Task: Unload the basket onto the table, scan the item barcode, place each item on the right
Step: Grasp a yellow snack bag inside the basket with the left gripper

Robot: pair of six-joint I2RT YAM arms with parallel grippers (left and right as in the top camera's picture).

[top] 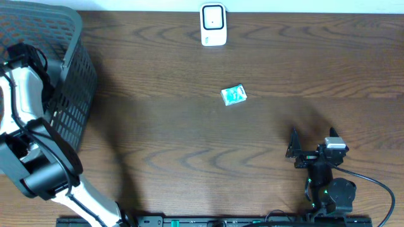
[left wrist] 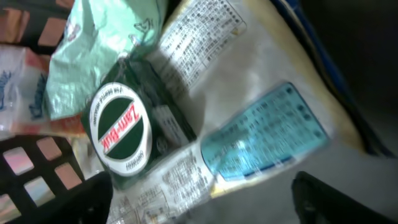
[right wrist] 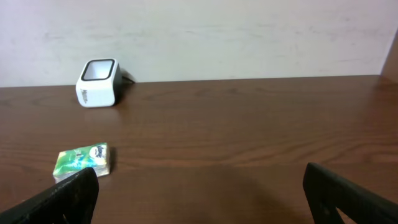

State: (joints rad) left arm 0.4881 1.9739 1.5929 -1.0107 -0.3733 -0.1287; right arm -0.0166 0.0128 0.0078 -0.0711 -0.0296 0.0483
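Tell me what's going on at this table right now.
The left tool is open, down in the grey basket, above a green-and-white box and some packets, gripping nothing. The right tool sits open and empty, low over the table at the near side. A small green packet lies mid-table, with the white scanner beyond it at the far edge. Nothing is at the scanner yet.

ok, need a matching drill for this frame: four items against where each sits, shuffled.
1 white box-shaped barcode scanner
2 small green packet
3 dark grey mesh basket
4 green-and-white box

a left end of the brown wooden table
b among crinkled packets
c far edge, centre
d mid-table, alone

Pairs: 1-c, 2-d, 3-a, 4-b
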